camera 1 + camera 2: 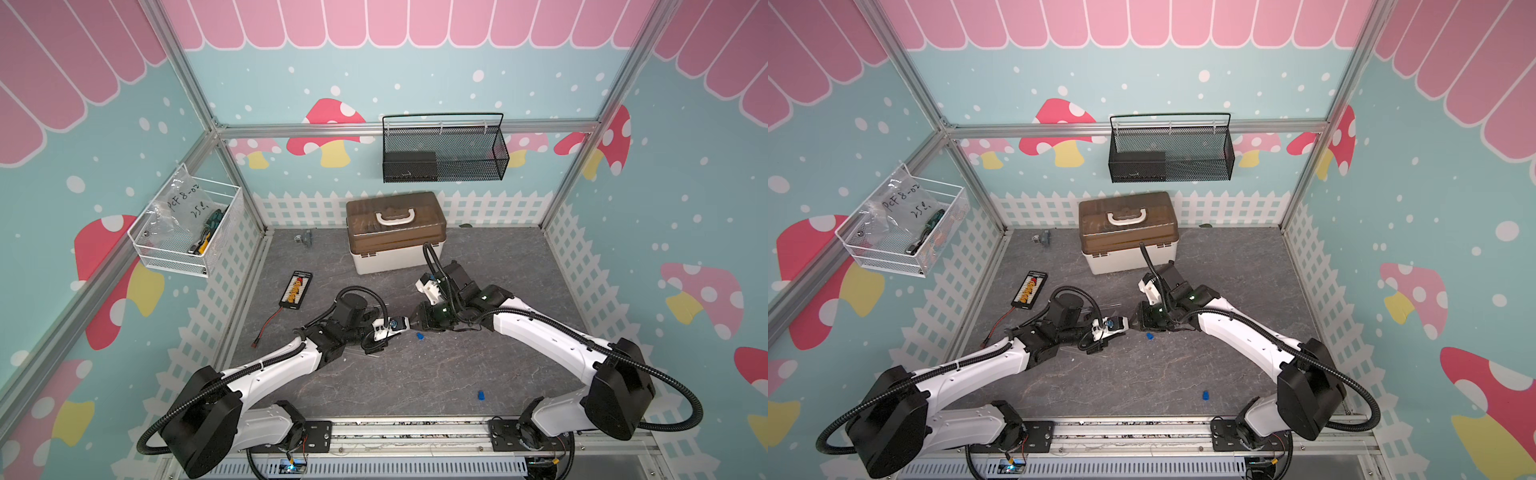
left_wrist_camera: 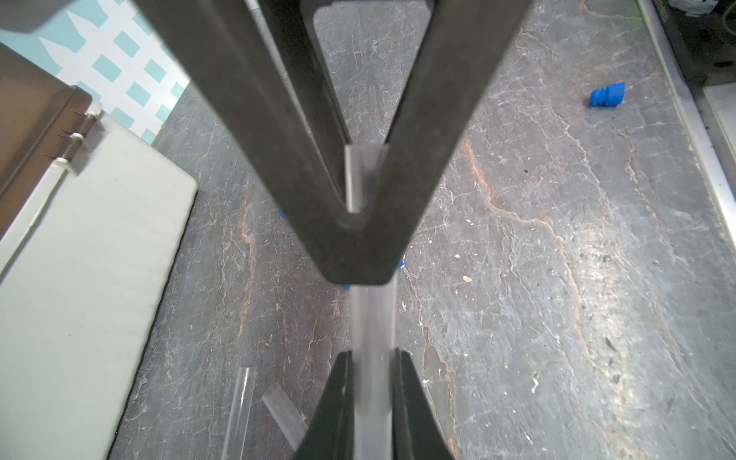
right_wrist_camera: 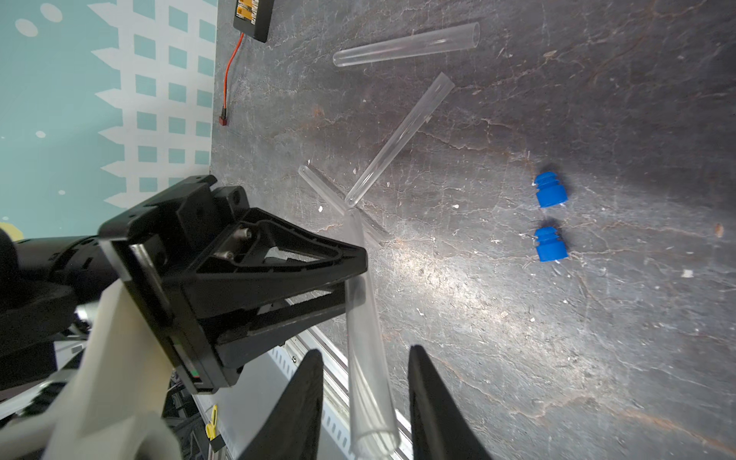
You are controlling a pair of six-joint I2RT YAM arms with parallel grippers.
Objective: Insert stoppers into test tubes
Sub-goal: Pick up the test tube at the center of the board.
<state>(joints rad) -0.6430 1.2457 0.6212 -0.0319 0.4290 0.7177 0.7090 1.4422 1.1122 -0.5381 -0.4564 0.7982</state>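
Left pincer (image 2: 373,358) clamped on a long clear plastic test tube (image 3: 370,398), off the grey table (image 3: 597,358), open mouth pointing into the right pincer (image 3: 365,350). Right jaws straddle that end, gaps both sides, gripping nothing. Reads as a handover setup. Two small bright blue ribbed stoppers (image 3: 550,195) lie beyond its tips, close together.

Left wrist view: the held test tube (image 2: 372,318) is masked mid-length by the right gripper (image 2: 358,271). Blue slivers (image 2: 401,263) at that gripper's edges are too far hidden to identify. Two lying tubes (image 2: 239,410) run off the frame. Right wrist view: the held tube's open end and the black board (image 3: 255,20) are cut off. In both top views the tubes are too faint to trace.
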